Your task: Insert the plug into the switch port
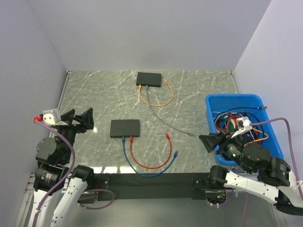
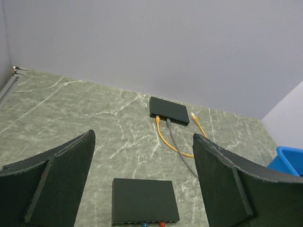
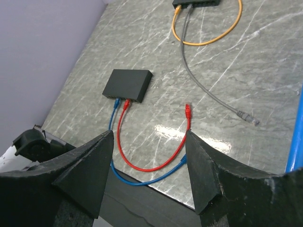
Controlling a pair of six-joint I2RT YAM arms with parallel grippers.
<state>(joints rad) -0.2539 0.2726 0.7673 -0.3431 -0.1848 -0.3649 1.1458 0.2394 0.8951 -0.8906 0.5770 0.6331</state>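
A near black switch (image 1: pixel 125 127) holds a red cable (image 1: pixel 150 165) and a blue cable (image 1: pixel 142 173). Their free plugs lie on the table: red plug (image 1: pixel 167 136), blue plug (image 1: pixel 175 154). A far black switch (image 1: pixel 149 79) holds an orange cable (image 1: pixel 156 103) and a grey cable whose free plug (image 1: pixel 191 135) lies at mid-right. My left gripper (image 1: pixel 80 120) is open and empty, left of the near switch (image 2: pixel 144 201). My right gripper (image 1: pixel 210 141) is open and empty, above the front right. The right wrist view shows the red plug (image 3: pixel 188 111), blue plug (image 3: pixel 183 160) and grey plug (image 3: pixel 247 117).
A blue bin (image 1: pixel 235 98) with several tangled cables stands at the right, beside my right arm. The orange cable's second end (image 1: pixel 166 82) lies loose right of the far switch. White walls enclose the table at the left, back and right.
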